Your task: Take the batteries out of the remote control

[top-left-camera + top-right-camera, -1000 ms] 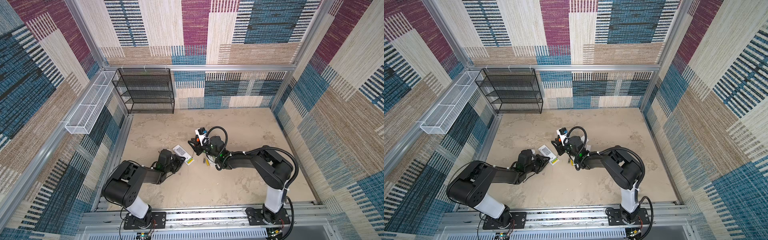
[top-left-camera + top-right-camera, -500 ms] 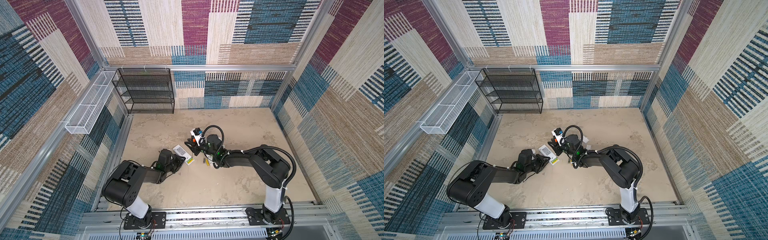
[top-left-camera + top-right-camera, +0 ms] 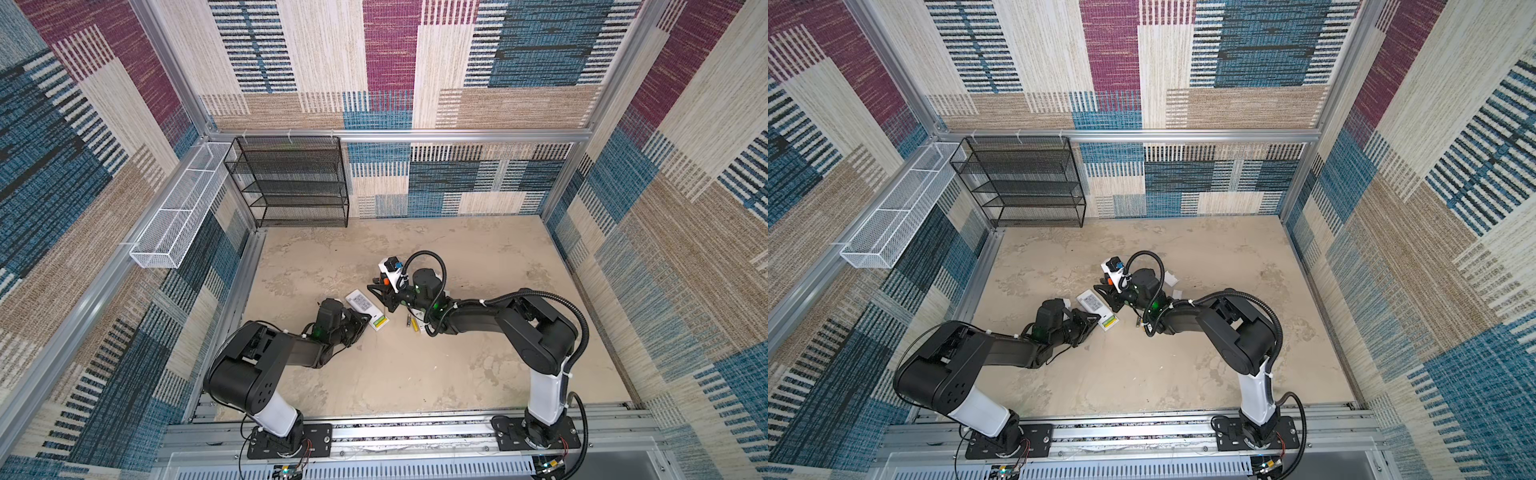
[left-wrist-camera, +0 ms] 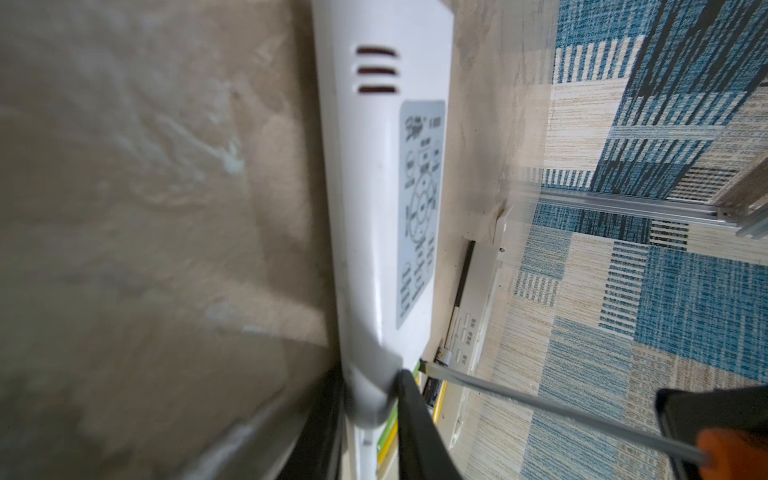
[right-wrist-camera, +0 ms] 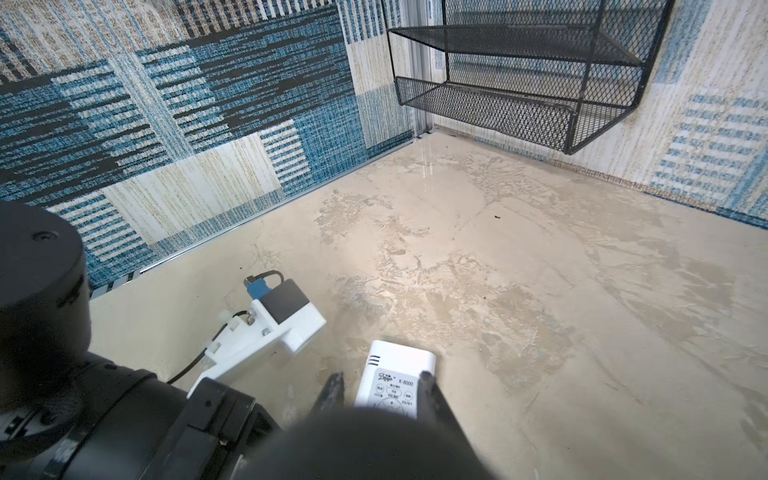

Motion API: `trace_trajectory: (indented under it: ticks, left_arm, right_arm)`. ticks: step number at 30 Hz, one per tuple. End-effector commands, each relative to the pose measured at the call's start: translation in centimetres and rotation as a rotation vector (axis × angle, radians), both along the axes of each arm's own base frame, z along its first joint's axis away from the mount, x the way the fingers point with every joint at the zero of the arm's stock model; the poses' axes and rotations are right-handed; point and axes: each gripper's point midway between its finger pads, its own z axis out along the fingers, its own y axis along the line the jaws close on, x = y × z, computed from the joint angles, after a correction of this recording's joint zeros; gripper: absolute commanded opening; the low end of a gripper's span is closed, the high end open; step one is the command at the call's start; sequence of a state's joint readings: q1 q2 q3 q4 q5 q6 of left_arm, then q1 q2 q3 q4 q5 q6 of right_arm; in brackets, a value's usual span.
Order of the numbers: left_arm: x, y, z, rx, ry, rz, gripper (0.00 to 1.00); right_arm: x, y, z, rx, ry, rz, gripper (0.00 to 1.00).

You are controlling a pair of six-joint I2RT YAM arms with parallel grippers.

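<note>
The white remote control (image 3: 360,302) (image 3: 1091,301) lies label-up on the floor, and my left gripper (image 3: 362,324) (image 4: 370,399) is shut on its open battery end. Yellow-green batteries (image 3: 380,322) (image 4: 388,440) still sit in the bay. My right gripper (image 3: 383,296) (image 5: 380,388) is shut on the orange-and-black-handled screwdriver (image 4: 540,405). The screwdriver's tip rests at the bay's edge in the left wrist view. Two loose batteries (image 3: 412,322) (image 3: 1143,325) lie on the floor just right of the remote. In the right wrist view a dark blur hides the bay.
A second white device lies beyond the remote, and small white pieces (image 3: 1170,279) lie behind the right arm. A black mesh shelf (image 3: 291,183) stands at the back left, with a white wire basket (image 3: 178,216) on the left wall.
My right gripper has shifted left with the screwdriver, closer to the remote's battery end. The left arm and the remote have not moved.
</note>
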State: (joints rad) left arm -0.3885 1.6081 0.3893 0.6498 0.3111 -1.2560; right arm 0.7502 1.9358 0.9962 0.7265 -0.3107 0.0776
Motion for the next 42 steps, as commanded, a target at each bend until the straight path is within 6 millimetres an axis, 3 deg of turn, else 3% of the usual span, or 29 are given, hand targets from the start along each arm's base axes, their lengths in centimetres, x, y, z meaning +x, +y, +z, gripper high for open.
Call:
trace_trajectory:
  ticks: [1,8,13,26,34,42]
  left_arm:
    - [-3.9,1.2,-4.2,0.106,0.193,-0.042,0.00]
    - [-4.1,1.3,-4.6,0.110,0.204,-0.047,0.00]
    - [-4.3,1.2,-5.1,0.102,0.214,-0.046,0.00]
    - [-4.8,1.4,-5.5,0.097,0.223,-0.037,0.00]
    - [-4.8,1.4,-5.5,0.096,0.220,-0.039,0.00]
    - [-4.7,1.4,-5.4,0.094,0.217,-0.037,0.00]
  right_arm:
    - [-1.3,0.0,-2.6,-0.048,0.112,0.033,0.00]
    - [-1.4,0.0,-2.9,-0.021,0.148,0.044,0.00]
    - [-0.9,-1.6,-3.2,0.090,0.265,0.019,0.00]
    - [0.3,-3.1,-2.4,0.326,0.464,-0.069,0.00]
    - [0.6,-3.5,-1.3,0.393,0.493,-0.076,0.00]
    - [0.8,-4.3,-1.4,0.449,0.553,-0.083,0.00]
